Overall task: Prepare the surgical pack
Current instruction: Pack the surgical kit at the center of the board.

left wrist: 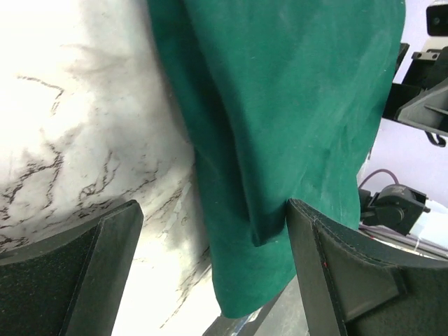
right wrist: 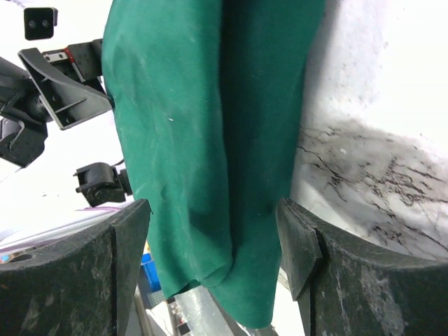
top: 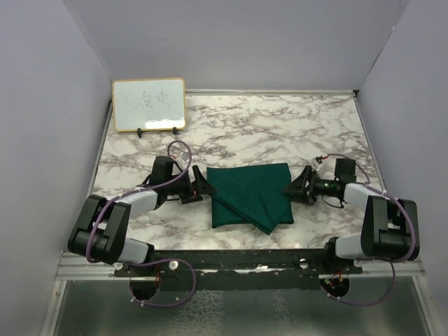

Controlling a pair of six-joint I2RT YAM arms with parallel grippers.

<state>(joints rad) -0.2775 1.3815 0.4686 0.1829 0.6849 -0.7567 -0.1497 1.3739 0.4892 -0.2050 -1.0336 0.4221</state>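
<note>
The surgical pack shows only as a dark green drape (top: 250,192), folded into a rough rectangle on the marble table, a loose corner spilling at its near edge. My left gripper (top: 199,185) sits at the drape's left edge, jaws wide apart. In the left wrist view the drape (left wrist: 294,105) hangs between the spread fingers (left wrist: 105,259), unpinched, around the left gripper (left wrist: 213,210). My right gripper (top: 297,185) faces it at the drape's right edge, also open. The right wrist view shows the drape (right wrist: 189,105) loose between the right gripper's (right wrist: 213,206) fingers (right wrist: 301,245). No tray, instruments or gauze are visible.
A wood-framed whiteboard (top: 148,105) stands at the back left of the marble table (top: 280,126). Pale walls close in the left, right and back sides. A dark rail (top: 238,259) with both arm bases runs along the near edge.
</note>
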